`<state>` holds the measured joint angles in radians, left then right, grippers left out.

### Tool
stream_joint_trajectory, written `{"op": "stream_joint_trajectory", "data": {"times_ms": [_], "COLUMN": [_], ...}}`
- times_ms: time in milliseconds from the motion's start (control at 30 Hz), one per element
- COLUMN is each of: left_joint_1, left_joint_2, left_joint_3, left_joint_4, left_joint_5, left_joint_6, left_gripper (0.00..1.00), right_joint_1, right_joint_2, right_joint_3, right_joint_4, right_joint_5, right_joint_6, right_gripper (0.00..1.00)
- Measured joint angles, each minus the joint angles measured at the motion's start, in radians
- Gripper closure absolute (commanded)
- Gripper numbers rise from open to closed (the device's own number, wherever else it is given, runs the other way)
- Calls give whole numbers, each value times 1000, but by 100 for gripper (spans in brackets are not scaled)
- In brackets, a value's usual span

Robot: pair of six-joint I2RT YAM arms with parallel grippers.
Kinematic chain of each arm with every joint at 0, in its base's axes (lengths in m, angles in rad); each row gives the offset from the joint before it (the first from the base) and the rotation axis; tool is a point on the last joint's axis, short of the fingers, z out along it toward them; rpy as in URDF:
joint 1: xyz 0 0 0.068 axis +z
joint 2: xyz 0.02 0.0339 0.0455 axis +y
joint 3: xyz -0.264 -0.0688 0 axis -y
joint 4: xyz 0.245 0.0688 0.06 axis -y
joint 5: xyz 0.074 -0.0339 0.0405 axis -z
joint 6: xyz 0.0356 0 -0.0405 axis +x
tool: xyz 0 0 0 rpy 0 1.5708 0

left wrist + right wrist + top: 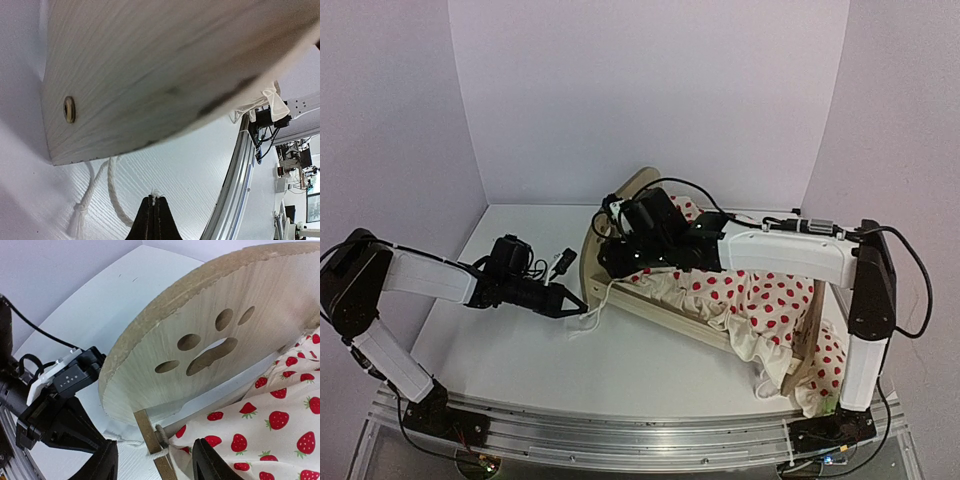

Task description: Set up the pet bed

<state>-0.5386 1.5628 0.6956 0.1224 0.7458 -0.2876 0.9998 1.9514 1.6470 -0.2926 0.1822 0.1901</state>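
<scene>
step in hand: likely dressing the near-left corner of the pet bed [665,312], where the blanket hangs over the side.
where the bed is: on the table [520,350], right of the middle, with the headboard [260,290] to the far left and the footboard [810,335] to the near right.
care, frame: hold it steady; i think a hard pull at one corner may turn it.
care, blanket [765,295]: lift the ruffled edge instead of dragging it, so it does not catch on the corner post [147,435].
right gripper [154,442]: fingers apart, one on each side of the post and the blanket edge; clamped on nothing i can see.
left gripper [154,199]: fingers pressed together; a tuft of the white cord [112,195] seems pinched at the tips. better with some slack.
table surface: white, smooth, matt.
blanket cloth: cream, soft, red strawberry spots, gathered border.
mattress: hidden, i cannot tell.
headboard wood: pale plywood, fine grain, rounded top, rough cut edge.
cord: twisted strands, knotted, frayed end.
paw-print cutout [212,355]: one pad, four oval toes.
fitting [69,109]: small, round, metal, set in the pale wood.
</scene>
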Motion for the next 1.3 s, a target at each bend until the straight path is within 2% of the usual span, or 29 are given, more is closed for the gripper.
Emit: {"op": "stream_joint_trajectory", "data": {"times_ms": [33, 133, 267, 400, 767, 1000, 1133, 1233, 1300], "left_joint_1": [-1, -2, -2, -6, -19, -20, -20, -20, -20], "left_joint_2": [-15, -18, -34, -40, -40, -40, -40, -40, -40], "left_joint_3": [-18, -23, -73, -120, -135, -135, -135, -135, -135], "left_joint_4": [54, 71, 190, 289, 412, 413, 413, 413, 413], "left_joint_5": [6, 6, -19, -40, -50, -50, -50, -50, -50], "left_joint_6": [-1, -3, -27, -57, -90, -105, -106, -106, -105], "left_gripper": [100, 100, 100, 100, 100, 100, 100, 100, 100], "right_joint_1": [27, 39, 82, 116, 125, 122, 122, 120, 120], "right_joint_2": [-3, -2, 33, 98, 170, 171, 171, 171, 171], "right_joint_3": [11, 10, 59, 120, 136, 132, 126, 126, 126], "right_joint_4": [3, -6, -67, -111, -174, -181, -179, -179, -177], "right_joint_5": [99, 130, 283, 366, 405, 359, 349, 347, 345], "right_joint_6": [90, 114, 264, 362, 438, 477, 494, 493, 491], "right_gripper": [57, 70, 70, 67, 79, 78, 85, 97, 100]}}
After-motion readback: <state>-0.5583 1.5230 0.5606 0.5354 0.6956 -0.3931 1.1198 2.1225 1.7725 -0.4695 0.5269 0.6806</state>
